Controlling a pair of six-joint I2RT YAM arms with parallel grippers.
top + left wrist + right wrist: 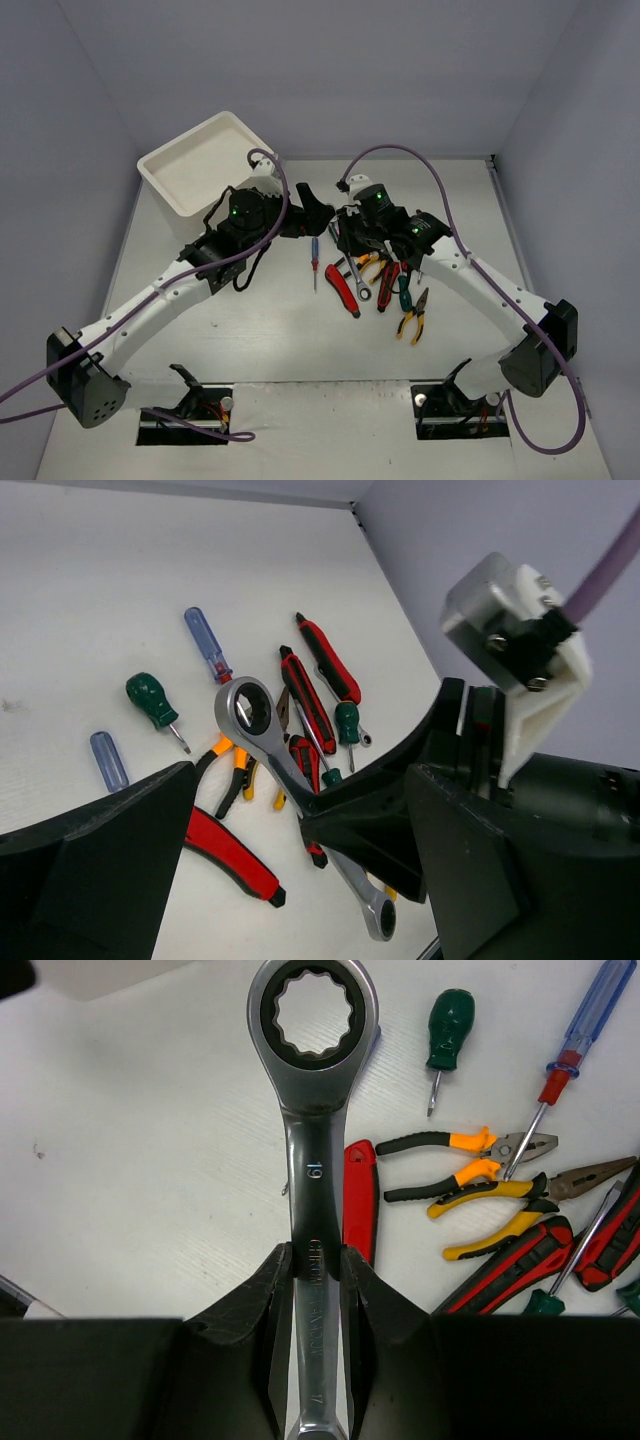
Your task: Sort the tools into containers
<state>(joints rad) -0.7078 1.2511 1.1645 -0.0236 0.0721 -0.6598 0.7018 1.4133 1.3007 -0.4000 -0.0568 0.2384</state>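
The bench (250,330) is boxed in by pale walls (60,150) on the left, back and right. Bare surface lies at the near left and along the right side. The tools (385,285) crowd together at the middle, with a blue-handled screwdriver (314,262) lying just left of the heap. The right end effector (313,1260) is clamped narrowly on the shaft of a silver ratchet wrench (313,1150), whose ring end sticks out ahead at the heap's left side. The left end effector (312,212) stands wide beside it, gripping nothing. The white container's tray (160,178) sits at the back left corner, just behind the left arm and well apart from the wrench. Its inside shows only plain white, and the drawers below are hidden.
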